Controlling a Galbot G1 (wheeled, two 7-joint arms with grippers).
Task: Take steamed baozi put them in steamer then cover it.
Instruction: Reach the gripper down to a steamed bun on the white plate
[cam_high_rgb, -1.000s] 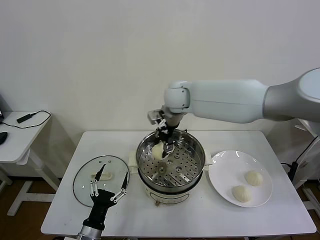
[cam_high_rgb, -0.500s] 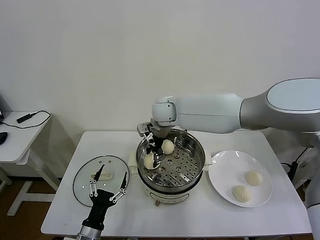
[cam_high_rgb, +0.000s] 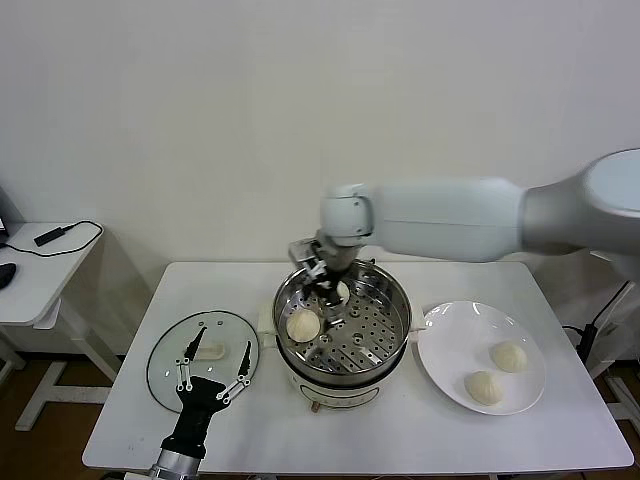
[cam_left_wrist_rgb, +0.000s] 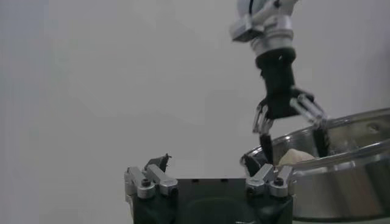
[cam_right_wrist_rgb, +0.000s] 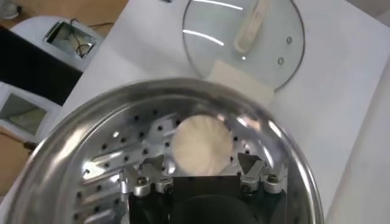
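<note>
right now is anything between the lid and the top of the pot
Yes: the right pincer hangs open over the pot, above two buns. The lid lies flat on the table beside the pot, near the open left pincer.

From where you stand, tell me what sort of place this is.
Probably a lab or test room staged as a kitchen. A steamer, its glass cover and a white plate of baozi sit on a plain white table against a bare wall, with a cabled side desk nearby.
</note>
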